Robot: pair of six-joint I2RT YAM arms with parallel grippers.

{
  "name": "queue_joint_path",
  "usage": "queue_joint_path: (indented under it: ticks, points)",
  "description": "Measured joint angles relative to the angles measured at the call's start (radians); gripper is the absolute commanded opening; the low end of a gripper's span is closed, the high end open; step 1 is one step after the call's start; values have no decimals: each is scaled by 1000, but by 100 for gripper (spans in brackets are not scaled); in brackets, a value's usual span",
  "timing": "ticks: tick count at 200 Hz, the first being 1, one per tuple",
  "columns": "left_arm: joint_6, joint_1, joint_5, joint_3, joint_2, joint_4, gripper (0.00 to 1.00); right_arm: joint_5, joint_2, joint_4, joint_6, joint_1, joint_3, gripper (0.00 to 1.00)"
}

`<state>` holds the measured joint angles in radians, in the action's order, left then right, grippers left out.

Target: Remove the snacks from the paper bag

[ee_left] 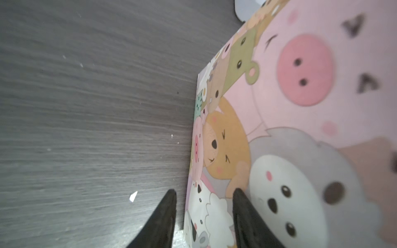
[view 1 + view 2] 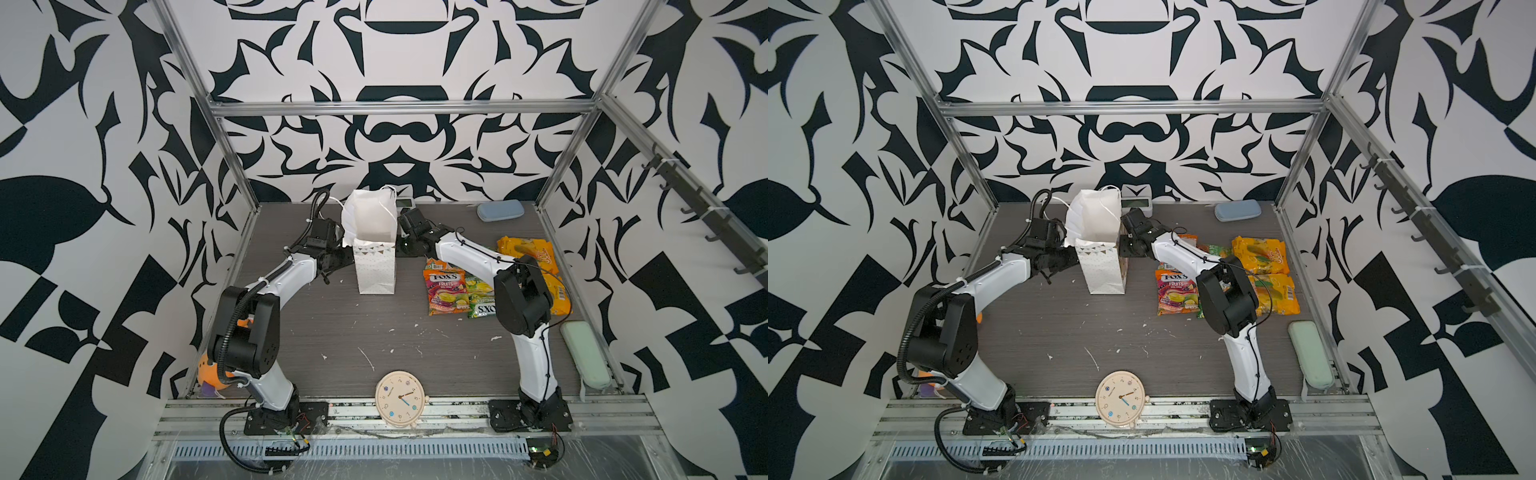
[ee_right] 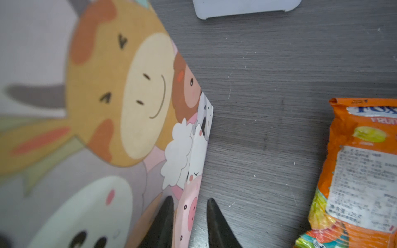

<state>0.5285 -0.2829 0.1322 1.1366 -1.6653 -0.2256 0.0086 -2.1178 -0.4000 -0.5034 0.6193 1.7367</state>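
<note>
In both top views the paper bag point(image 2: 374, 270) point(image 2: 1102, 270) stands upright on the grey table point(image 2: 332, 332), toward 12 o'clock from the table's middle, with its mouth open; its narrow side with the small triangles faces 6 o'clock. The left gripper point(image 1: 204, 193) is at the 9 o'clock side of the bag, near the rim; its two fingers stand apart, not clenched; in the left wrist view an edge of the animal-printed side runs between them, and no finger visibly presses on the paper. The right gripper point(image 3: 190, 199) is at the 3 o'clock side; its fingers are also parted, though less widely, with an edge of the bag between them and nothing grasped. The snacks point(image 2: 444, 291) lie flat on the table at about 4 o'clock from the bag, apart from it; one orange packet point(image 3: 356, 171) shows in the right wrist view, clear of the bag.
</note>
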Motion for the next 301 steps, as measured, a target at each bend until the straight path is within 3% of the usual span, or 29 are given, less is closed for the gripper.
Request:
queue_joint_path:
  ticks: [53, 69, 99, 124, 173, 204, 247, 274, 301]
  points:
    - [-45, -1, -95, -7, 68, -33, 70, 61, 55, 9, 2, -10, -62, 41]
    - [-76, 2, -134, -48, 153, -22, 88, 86, 111, 8, 3, -20, -112, 47]
    - [-121, 9, -216, -172, 365, 61, 100, 139, 235, 45, 15, -43, -206, 59]
    - [-171, 32, -292, -247, 520, 120, 100, 180, 332, 94, 16, -73, -293, 62]
    - [-241, 68, -432, -372, 666, 208, 100, 243, 487, 170, 20, -154, -481, 62]
    - [-275, 69, -548, -477, 749, 273, 100, 398, 717, 301, 95, -174, -740, 73]
    - [-348, 69, -691, -708, 864, 402, 99, 615, 1014, 546, 279, -174, -1095, 75]
    - [-389, 69, -732, -856, 864, 509, 100, 736, 1111, 637, 347, -186, -1292, 76]
    - [-405, 75, -760, -943, 748, 646, 100, 813, 1162, 652, 346, -239, -1404, 77]
